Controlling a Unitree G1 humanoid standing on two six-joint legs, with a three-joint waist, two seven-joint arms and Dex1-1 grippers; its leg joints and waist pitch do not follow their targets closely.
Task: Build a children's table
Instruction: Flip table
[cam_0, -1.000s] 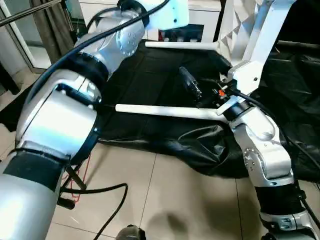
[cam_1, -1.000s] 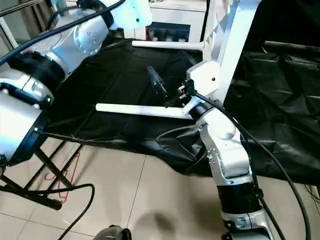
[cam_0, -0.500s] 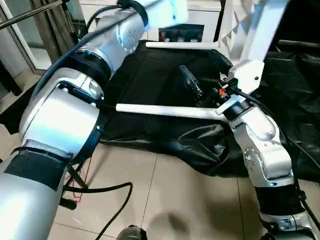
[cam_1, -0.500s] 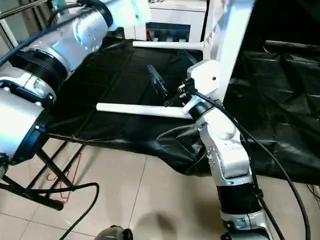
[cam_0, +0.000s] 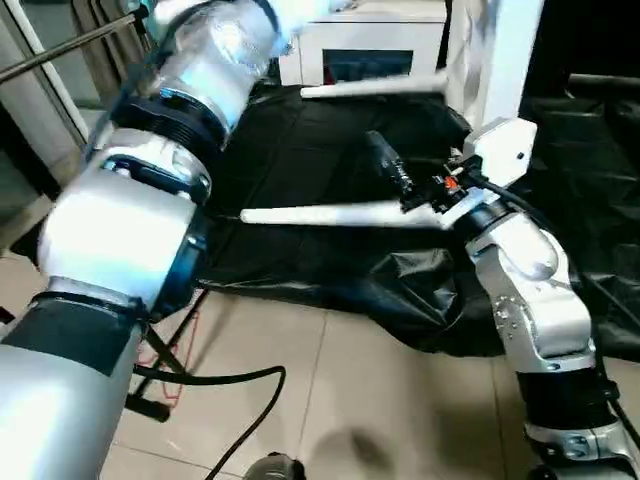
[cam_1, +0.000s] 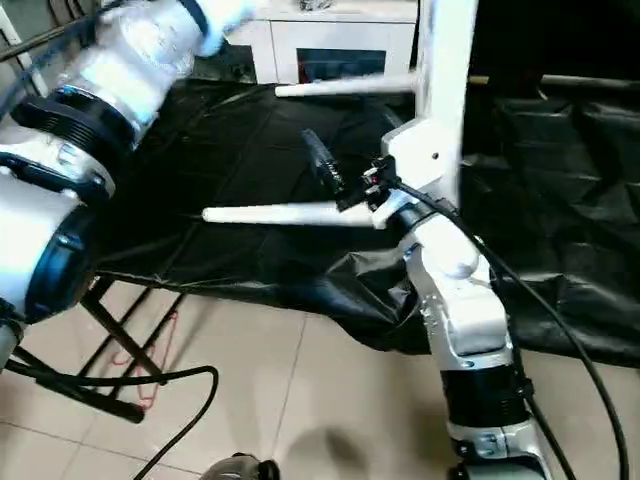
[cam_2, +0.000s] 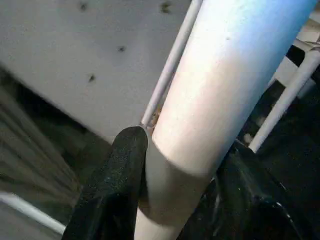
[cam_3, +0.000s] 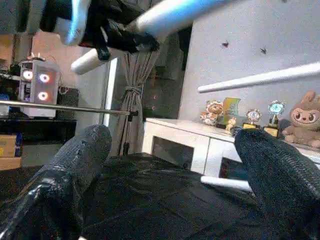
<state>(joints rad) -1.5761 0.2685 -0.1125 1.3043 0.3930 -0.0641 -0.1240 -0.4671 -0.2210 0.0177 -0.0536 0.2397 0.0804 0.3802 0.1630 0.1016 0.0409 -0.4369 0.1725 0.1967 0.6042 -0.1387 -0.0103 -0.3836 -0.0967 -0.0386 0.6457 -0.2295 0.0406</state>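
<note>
Leg (cam_2: 215, 95) (left tool (cam_2: 180, 185)) gripped

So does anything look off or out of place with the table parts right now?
Only that the tabletop stands on edge on the black sheet rather than lying flat, with legs jutting out sideways. One more leg is clamped in the left gripper. The right gripper is open with nothing between its fingers. Nothing looks broken.

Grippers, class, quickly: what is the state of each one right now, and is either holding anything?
Left gripper: closed on a white table leg.
Right gripper: open wide, holding nothing.
</note>
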